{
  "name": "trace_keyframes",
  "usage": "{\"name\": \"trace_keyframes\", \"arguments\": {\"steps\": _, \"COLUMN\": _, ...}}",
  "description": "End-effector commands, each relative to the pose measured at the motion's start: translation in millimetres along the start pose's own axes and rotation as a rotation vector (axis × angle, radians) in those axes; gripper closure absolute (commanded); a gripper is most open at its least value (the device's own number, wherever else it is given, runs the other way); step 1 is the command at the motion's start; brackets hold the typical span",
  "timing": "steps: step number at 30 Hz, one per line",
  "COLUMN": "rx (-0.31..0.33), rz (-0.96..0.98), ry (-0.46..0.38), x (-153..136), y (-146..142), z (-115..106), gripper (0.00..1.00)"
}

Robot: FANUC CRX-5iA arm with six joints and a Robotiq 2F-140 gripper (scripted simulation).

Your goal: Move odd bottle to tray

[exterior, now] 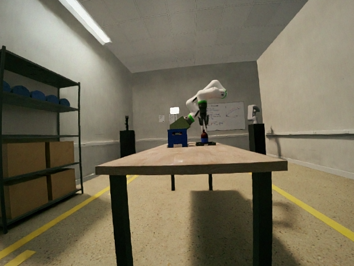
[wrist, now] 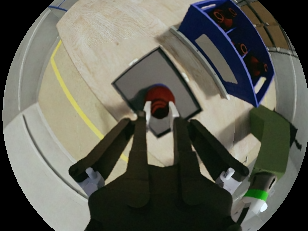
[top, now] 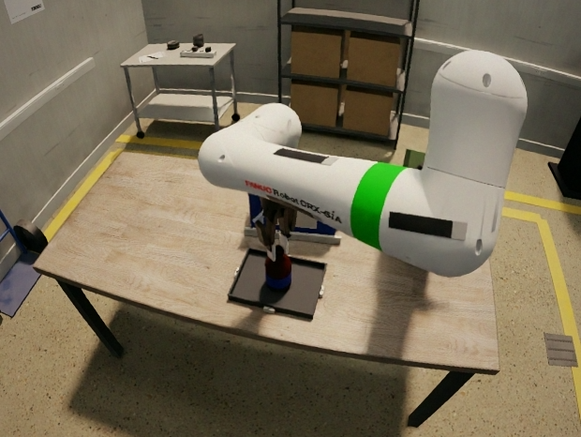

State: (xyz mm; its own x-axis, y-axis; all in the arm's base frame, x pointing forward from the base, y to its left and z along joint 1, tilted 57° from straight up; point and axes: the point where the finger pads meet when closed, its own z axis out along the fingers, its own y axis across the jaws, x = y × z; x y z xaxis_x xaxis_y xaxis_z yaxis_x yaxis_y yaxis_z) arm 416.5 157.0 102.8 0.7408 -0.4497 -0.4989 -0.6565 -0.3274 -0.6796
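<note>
A dark red bottle [top: 278, 268] [exterior: 204, 137] [wrist: 160, 94] with a blue band near its base is upright over the dark tray [top: 305, 308] [exterior: 213, 144] [wrist: 131, 74], its base at or just above the tray floor. My gripper [top: 279, 251] [exterior: 204, 129] [wrist: 159, 108] points down and is shut on this bottle's neck, with one pale fingertip on each side. The blue crate [top: 254, 206] [exterior: 177, 140] [wrist: 232, 39] stands beside the tray. Several red bottle tops show inside it in the wrist view. Their necks are too small there to compare.
A pale strip [top: 305, 238] [wrist: 200, 61] runs along the crate's tray side. A green block [exterior: 178, 123] [wrist: 270, 141] stands by the robot's base, near the crate. Small pale blocks [top: 268, 309] [top: 321, 292] sit against the tray's edges. My forearm partly covers the crate in the top view.
</note>
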Motion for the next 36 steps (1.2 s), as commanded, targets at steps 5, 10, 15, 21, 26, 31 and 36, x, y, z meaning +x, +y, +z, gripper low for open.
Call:
{"name": "trace_keyframes", "arguments": {"steps": 5, "rx": 0.0, "rz": 0.0, "ry": 0.001, "x": 0.4, "y": -0.1, "z": -0.6, "gripper": 0.9}}
{"name": "trace_keyframes", "arguments": {"steps": 10, "rx": 0.0, "rz": 0.0, "ry": 0.001, "x": 0.4, "y": -0.1, "z": -0.6, "gripper": 0.9}}
{"name": "trace_keyframes", "arguments": {"steps": 15, "rx": 0.0, "rz": 0.0, "ry": 0.001, "x": 0.4, "y": -0.1, "z": -0.6, "gripper": 0.9}}
{"name": "trace_keyframes", "arguments": {"steps": 21, "rx": 0.0, "rz": 0.0, "ry": 0.001, "x": 0.4, "y": -0.1, "z": -0.6, "gripper": 0.9}}
{"name": "trace_keyframes", "arguments": {"steps": 26, "rx": 0.0, "rz": 0.0, "ry": 0.001, "x": 0.4, "y": -0.1, "z": -0.6, "gripper": 0.9}}
{"name": "trace_keyframes", "arguments": {"steps": 31, "rx": 0.0, "rz": 0.0, "ry": 0.001, "x": 0.4, "y": -0.1, "z": -0.6, "gripper": 0.0}}
{"name": "trace_keyframes", "arguments": {"steps": 36, "rx": 0.0, "rz": 0.0, "ry": 0.001, "x": 0.4, "y": -0.1, "z": -0.6, "gripper": 0.0}}
